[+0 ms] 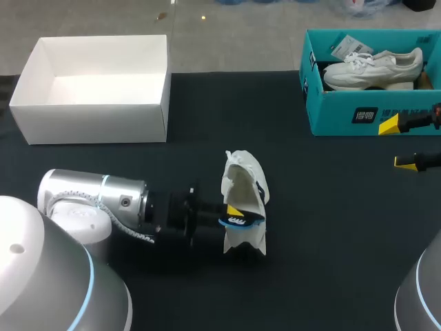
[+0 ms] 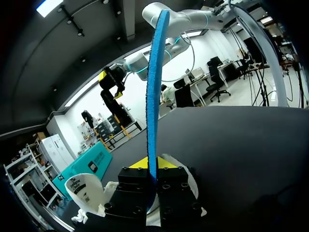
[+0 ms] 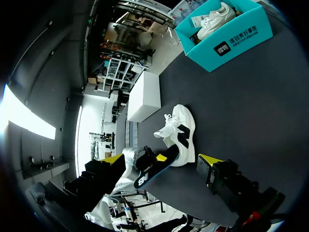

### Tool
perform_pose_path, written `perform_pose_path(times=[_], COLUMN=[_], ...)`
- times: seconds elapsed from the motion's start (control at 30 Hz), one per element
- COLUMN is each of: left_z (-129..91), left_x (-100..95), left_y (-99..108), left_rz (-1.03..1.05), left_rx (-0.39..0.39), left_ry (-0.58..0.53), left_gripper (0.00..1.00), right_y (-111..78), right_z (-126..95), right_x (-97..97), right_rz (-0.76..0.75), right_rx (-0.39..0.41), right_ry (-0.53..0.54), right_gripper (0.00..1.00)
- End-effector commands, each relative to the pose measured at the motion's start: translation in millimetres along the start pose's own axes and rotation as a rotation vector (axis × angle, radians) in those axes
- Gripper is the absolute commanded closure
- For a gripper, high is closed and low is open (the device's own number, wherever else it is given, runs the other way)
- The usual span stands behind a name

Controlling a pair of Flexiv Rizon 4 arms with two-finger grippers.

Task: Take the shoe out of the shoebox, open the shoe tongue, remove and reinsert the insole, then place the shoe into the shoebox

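1. Fingers of my left gripper (image 2: 147, 164) clamped together on one end of the blue insole (image 2: 155, 87), which stands up from them, edge-on to the wrist camera, its other end free in the air.
2. Just under and around those fingers lies the white shoe (image 1: 242, 189), near the middle of the black table (image 1: 331, 227), with nothing pinning it down.
3. The shoe's long axis runs far to near, its opening turned left toward my left arm. I cannot tell which end is the toe.
4. My right gripper (image 1: 400, 143) hangs at the far right, well apart from the shoe, fingers spread and empty, just in front of the teal shoebox (image 1: 344, 110).
5. That shoebox holds a second shoe (image 1: 372, 67); a white box (image 1: 89, 114) stands open at the far left.
6. Judgement: this is the insole step, with the insole largely or wholly out of the shoe.
7. Risk: the grip is on a thin, floppy end, so the insole could twist or slip as I swing it.
8. Risk: the loose shoe may slide or roll when I push the insole back in, since no second gripper steadies it.
9. Risk: the tongue could flop over the opening, and the insole may buckle against it instead of seating flat.
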State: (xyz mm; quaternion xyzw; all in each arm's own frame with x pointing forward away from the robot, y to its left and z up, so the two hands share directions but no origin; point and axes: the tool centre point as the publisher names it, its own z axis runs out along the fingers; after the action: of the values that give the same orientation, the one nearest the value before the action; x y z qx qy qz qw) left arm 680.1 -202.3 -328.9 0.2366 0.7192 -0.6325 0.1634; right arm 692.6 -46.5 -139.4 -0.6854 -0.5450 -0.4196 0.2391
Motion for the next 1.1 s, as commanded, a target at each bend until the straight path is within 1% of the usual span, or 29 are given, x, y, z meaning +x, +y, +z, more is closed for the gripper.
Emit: perform_pose_path(times=[0.03, 0.33, 0.47, 0.5, 0.53, 0.57, 0.6, 0.63, 0.7, 0.77, 0.8, 0.9, 1.0, 1.1], left_z=[2.8, -2.1, -1.5, -1.5, -1.6, -1.6, -2.0, -2.1, -2.8, -3.6, -4.5, -5.9, -6.6, -6.7], left_x=[-5.0, -12.3, -12.6, -12.4, -12.6, -12.9, -13.5, -13.8, -14.7, -15.6, -16.5, -17.3, -15.5, -13.5], left_y=[12.0, 21.0, 16.0, 14.2, 12.6, 10.8, 8.0, 6.1, -1.3, -6.7, -10.9, -17.9, -24.9, -28.0], left_rz=[-0.007, -0.009, -0.01, -0.009, -0.009, -0.007, -0.004, -0.003, 0.002, 0.009, 0.013, 0.02, 0.025, 0.024], left_rx=[-0.008, -0.049, -0.044, -0.042, -0.041, -0.039, -0.038, -0.037, -0.033, -0.023, -0.02, -0.017, -0.013, -0.01], left_ry=[0.02, 0.012, 0.01, 0.01, 0.011, 0.011, 0.01, 0.009, 0.01, 0.013, 0.014, 0.018, 0.036, 0.044], left_gripper=[1.0, 1.0, 1.0, 0.85, 0.65, 0.55, 0.33, 0.29, 0.29, 0.33, 0.36, 0.41, 0.5, 0.55], right_y=[-0.9, -0.9, -0.9, -0.9, -0.9, -0.9, -0.9, -0.9, -0.9, -0.9, -0.9, -0.9, -0.9, -0.9], right_z=[0.1, 0.1, 0.1, 0.1, 0.1, 0.1, 0.1, 0.1, 0.1, 0.1, 0.1, 0.1, 0.1, 0.1], right_x=[-0.3, -0.3, -0.3, -0.3, -0.3, -0.3, -0.3, -0.3, -0.3, -0.3, -0.3, -0.3, -0.3, -0.3], right_rz=[0.001, 0.001, 0.001, 0.001, 0.001, 0.001, 0.001, 0.001, 0.001, 0.001, 0.001, 0.001, 0.001, 0.001], right_rx=[-0.001, -0.001, -0.001, -0.001, -0.001, -0.001, -0.001, -0.001, -0.001, -0.001, -0.001, -0.001, -0.001, -0.001], right_ry=[-0.001, -0.001, -0.001, -0.001, -0.001, -0.001, -0.001, -0.001, -0.001, -0.001, -0.001, -0.001, -0.001, -0.001], right_gripper=[0.0, 0.0, 0.0, 0.0, 0.0, 0.0, 0.0, 0.0, 0.0, 0.0, 0.0, 0.0, 0.0, 0.0])
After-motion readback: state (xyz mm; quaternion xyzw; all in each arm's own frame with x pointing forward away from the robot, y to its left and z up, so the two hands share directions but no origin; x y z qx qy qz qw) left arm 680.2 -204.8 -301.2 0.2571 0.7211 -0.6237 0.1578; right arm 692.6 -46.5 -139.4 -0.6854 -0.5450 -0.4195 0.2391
